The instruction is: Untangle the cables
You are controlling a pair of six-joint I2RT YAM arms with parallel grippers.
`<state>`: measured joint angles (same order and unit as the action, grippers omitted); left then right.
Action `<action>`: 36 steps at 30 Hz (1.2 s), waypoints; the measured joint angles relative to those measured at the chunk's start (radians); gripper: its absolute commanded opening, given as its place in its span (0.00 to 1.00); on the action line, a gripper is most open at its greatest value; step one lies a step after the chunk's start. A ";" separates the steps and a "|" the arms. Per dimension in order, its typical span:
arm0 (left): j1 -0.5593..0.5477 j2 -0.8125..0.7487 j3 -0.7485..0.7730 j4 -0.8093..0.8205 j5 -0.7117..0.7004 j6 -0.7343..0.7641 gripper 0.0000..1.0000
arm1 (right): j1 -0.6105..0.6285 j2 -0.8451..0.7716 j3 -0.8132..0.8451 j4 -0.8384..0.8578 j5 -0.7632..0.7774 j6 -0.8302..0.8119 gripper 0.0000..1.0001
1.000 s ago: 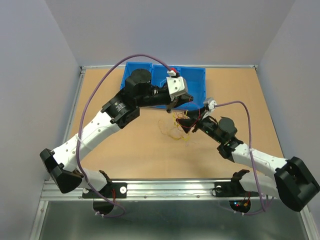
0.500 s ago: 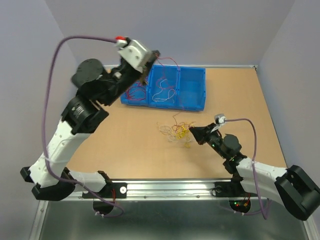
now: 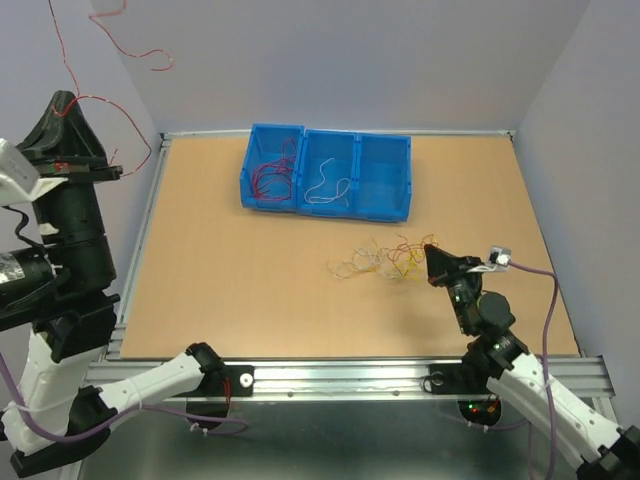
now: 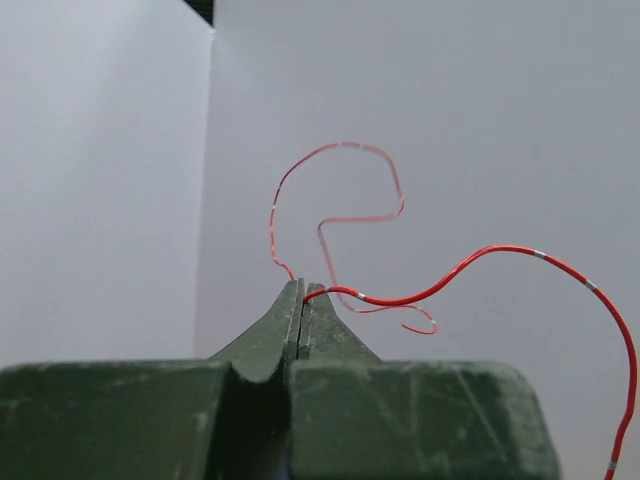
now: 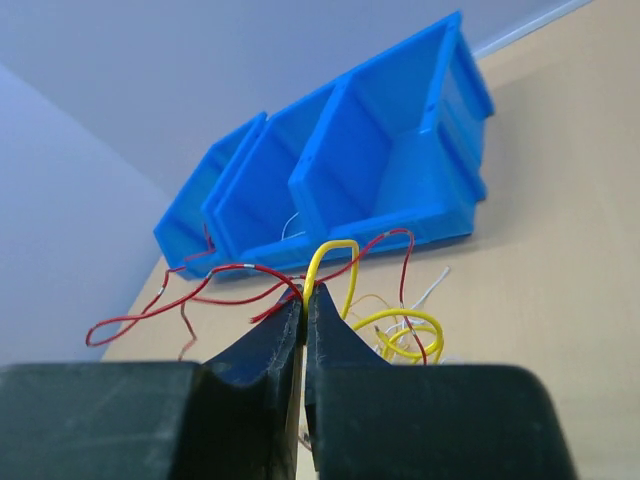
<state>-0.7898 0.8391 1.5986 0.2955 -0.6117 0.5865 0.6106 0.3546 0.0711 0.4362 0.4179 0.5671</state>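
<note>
Left gripper point(image 4: 302, 292): pressed together on a red cable point(image 4: 440, 285), high above the table point(image 3: 250, 280). The cable curls free above the tips.

Right gripper point(image 5: 304, 296): pinching a yellow cable point(image 5: 330, 250) at the edge of the cable tangle point(image 3: 375, 262), which lies on the table near the blue three-compartment bin point(image 3: 385, 212).

White shells and black joint housings form the left arm point(image 3: 65, 230) and right arm point(image 3: 535, 380); purple cables point(image 3: 549, 300) trail them; fingers point(image 4: 265, 345) dark green.
</note>
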 measured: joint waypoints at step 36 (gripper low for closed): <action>0.543 0.591 -0.084 -0.161 0.714 -0.206 0.00 | 0.000 -0.117 0.002 -0.273 0.099 0.002 0.22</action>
<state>-0.2470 1.4296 1.5146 0.1345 0.1020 0.3809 0.6106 0.2375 0.0727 0.1635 0.5167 0.5690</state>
